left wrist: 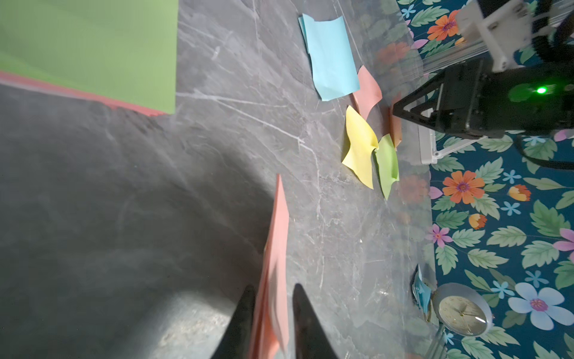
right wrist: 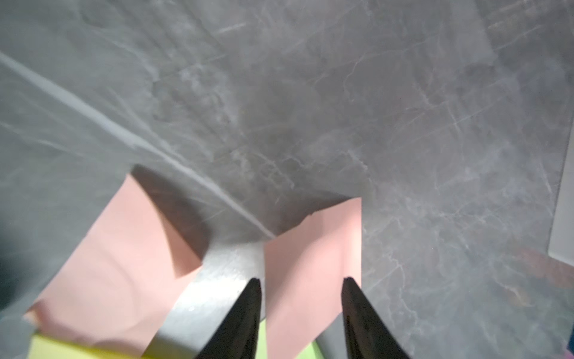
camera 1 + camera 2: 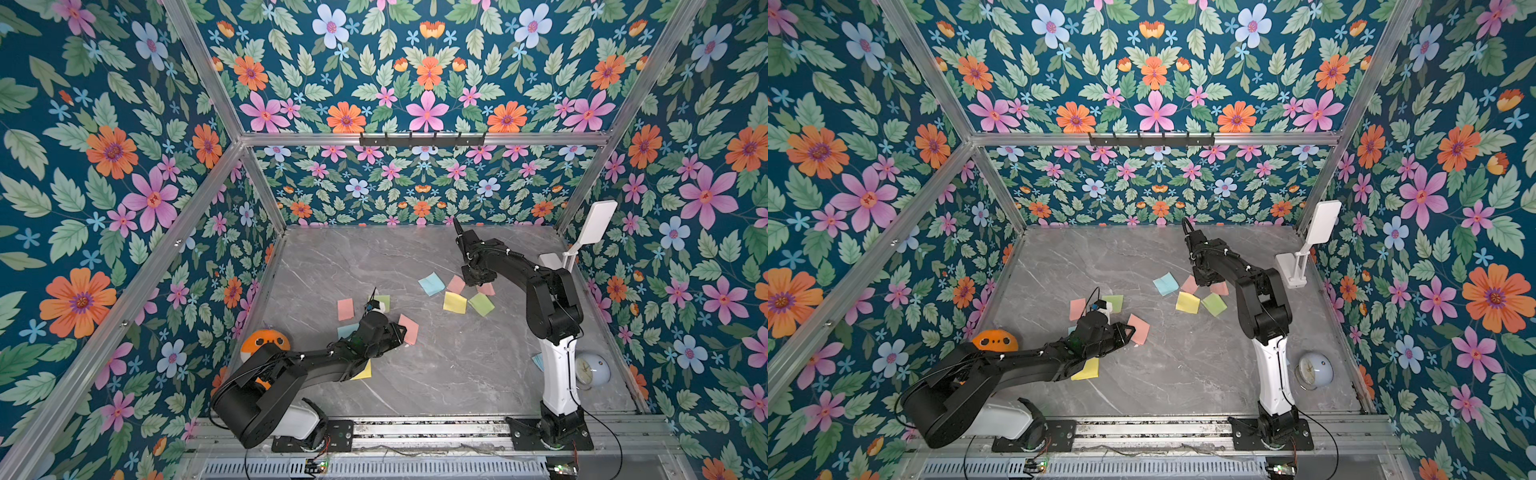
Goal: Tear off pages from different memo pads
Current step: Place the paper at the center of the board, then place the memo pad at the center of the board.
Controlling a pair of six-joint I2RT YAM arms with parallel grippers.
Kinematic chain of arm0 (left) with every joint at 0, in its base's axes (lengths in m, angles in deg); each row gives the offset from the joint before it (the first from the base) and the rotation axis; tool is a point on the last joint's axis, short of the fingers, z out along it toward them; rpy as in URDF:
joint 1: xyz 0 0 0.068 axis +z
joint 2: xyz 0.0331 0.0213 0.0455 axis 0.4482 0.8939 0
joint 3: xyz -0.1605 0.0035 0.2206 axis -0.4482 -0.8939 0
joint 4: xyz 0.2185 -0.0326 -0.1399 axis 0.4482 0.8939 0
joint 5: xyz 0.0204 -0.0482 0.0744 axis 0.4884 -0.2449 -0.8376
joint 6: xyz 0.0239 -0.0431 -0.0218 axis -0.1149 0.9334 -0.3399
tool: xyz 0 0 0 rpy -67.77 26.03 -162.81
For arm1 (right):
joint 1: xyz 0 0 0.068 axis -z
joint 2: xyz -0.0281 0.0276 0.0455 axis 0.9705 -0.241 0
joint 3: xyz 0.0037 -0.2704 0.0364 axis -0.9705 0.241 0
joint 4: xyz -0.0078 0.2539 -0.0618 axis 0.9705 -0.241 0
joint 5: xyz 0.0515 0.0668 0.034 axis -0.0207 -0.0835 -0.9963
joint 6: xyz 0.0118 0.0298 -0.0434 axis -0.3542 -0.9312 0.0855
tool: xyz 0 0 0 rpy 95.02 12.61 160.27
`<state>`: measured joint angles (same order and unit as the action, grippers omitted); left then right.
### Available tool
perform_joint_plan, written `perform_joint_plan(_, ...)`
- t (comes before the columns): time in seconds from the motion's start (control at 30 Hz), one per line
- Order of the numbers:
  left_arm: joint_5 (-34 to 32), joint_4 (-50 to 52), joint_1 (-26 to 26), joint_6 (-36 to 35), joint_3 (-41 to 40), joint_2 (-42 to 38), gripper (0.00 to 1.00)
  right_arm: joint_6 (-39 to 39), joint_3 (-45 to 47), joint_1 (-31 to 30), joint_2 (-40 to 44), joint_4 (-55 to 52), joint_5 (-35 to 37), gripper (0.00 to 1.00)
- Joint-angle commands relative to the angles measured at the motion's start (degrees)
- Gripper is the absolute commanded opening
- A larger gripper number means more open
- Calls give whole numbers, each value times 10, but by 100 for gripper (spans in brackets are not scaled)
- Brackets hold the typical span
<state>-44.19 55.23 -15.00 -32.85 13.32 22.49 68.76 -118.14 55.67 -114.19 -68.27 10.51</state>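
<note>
We see five loose squares near the right arm, thin, matte and curled at their corners, on the grey veined marble table (image 3: 457, 374). There is one blue page (image 3: 431, 284), one yellow page (image 3: 454, 302), one green page (image 3: 481, 304) and two pink ones. The yellow and green touch at a corner. In the right wrist view the right gripper (image 2: 302, 279) has its two black pointed fingers well apart. One pink page (image 2: 313, 248) shows between them, and we cannot tell whether it touches either. The other pink page (image 2: 118, 255) lies just beside it, one corner lifted and throwing a shadow. Near the left arm we count five more squares, flatter and straighter-edged. They are a pink pad (image 3: 345, 308), a green pad (image 3: 382, 301) half hidden by the wrist, a blue pad (image 3: 347, 330), a yellow pad (image 3: 363, 371) under the forearm, and the pink sheets (image 3: 410, 330) at the left gripper (image 1: 273, 285). From above we cannot judge their thickness. In the left wrist view those sheets stand edge-on as a few layered leaves between the fingers, which are parted a little. One blue scrap (image 3: 538, 361) lies beside the round pale clock (image 3: 592, 370). There is also one orange plush (image 3: 266, 341) and one white plastic stand (image 3: 598, 224).
</note>
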Motion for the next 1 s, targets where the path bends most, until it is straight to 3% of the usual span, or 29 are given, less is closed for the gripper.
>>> perform_joint_plan(0.0,-29,78,0,-20,-2,-25,37,-19,7,0,35,-17,-49,52)
perform_joint_plan(0.2,-74,170,0,-51,22,-75,54,-53,64,-1,137,-7,-65,52)
perform_joint_plan(0.4,-129,253,-24,-108,86,-81,61,-111,252,-1,313,32,-124,52)
perform_joint_plan(0.63,-167,310,-6,-165,87,-82,70,-176,418,13,455,-49,-138,54)
perform_joint_plan(0.73,-163,318,11,-185,90,-90,72,-217,469,48,478,-63,-153,61)
perform_joint_plan(0.83,-166,322,13,-197,102,-101,73,-243,517,115,487,-39,-182,79)
perform_joint_plan(0.97,-166,333,13,-220,123,-113,73,-283,558,183,484,5,-176,81)
